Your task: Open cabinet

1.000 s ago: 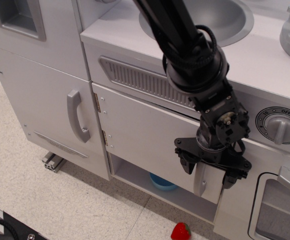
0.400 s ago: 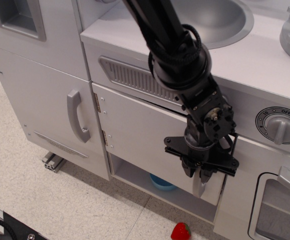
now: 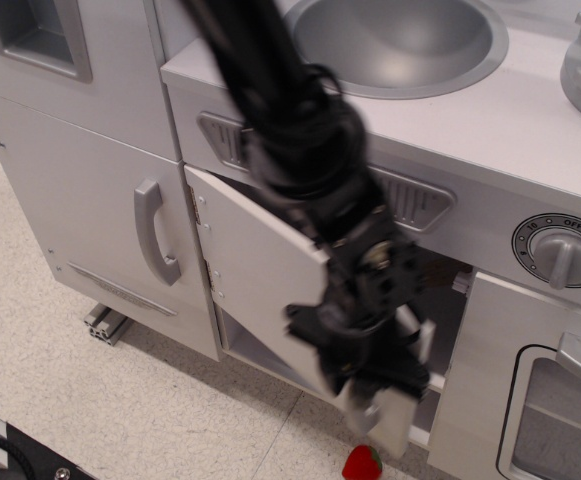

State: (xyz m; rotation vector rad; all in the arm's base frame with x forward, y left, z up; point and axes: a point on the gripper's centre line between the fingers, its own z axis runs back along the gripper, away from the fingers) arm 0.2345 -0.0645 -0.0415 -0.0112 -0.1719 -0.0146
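The cabinet door (image 3: 255, 270) is a plain light-grey flat panel below the sink, hinged on its left edge. It stands swung out towards me only part-way, and the dark cupboard opening (image 3: 448, 300) shows behind it. My black gripper (image 3: 368, 388) is at the door's free edge, low down, blurred by motion. Its fingers are closed around the short grey loop handle (image 3: 366, 408). The arm crosses in front of the door's upper right part. The white shelves inside are mostly hidden by the door and the arm.
The taller narrow door with a long curved handle (image 3: 155, 235) is shut at the left. The sink (image 3: 400, 40) is on top, a round knob (image 3: 563, 250) and the windowed oven door (image 3: 560, 420) at the right. A red toy strawberry (image 3: 363, 463) lies on the floor under the door.
The gripper closed on the handle, then moved left and towards me, swinging the door from shut to partly open. The blue bowl seen in the cupboard earlier is now hidden.
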